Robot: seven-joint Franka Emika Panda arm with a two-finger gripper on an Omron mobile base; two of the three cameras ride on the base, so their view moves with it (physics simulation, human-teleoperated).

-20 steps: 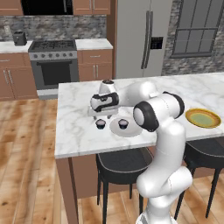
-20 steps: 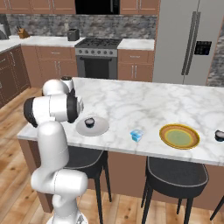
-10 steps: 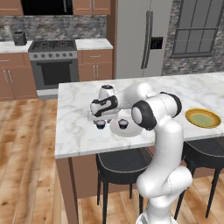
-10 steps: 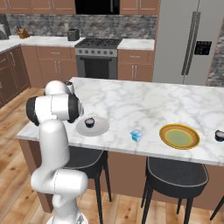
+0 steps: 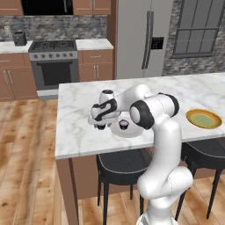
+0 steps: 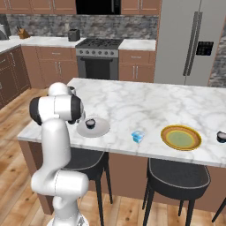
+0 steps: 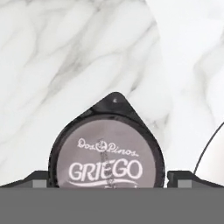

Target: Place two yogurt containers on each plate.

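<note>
Marble surface [image 5: 79, 132] carries a dark yogurt cup [image 7: 107, 151] beside the pale plate [image 5: 132, 130]. Wide-open tool [image 7: 107, 181] straddles it, gripping nothing. Next: close, lift onto that plate.

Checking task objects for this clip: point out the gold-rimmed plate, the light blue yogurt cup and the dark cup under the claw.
gold-rimmed plate [image 6: 181, 137], right base view, greenish centre.
light blue yogurt cup [image 6: 137, 136], right base view, its top.
dark yogurt cup [image 7: 106, 161], hand view, printed lid.

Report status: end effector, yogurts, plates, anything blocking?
End effector open, fingertips either side of dark yogurt cup on counter. One cup on grey-white plate. Gold-rim plate empty. Nothing blocking.
</note>
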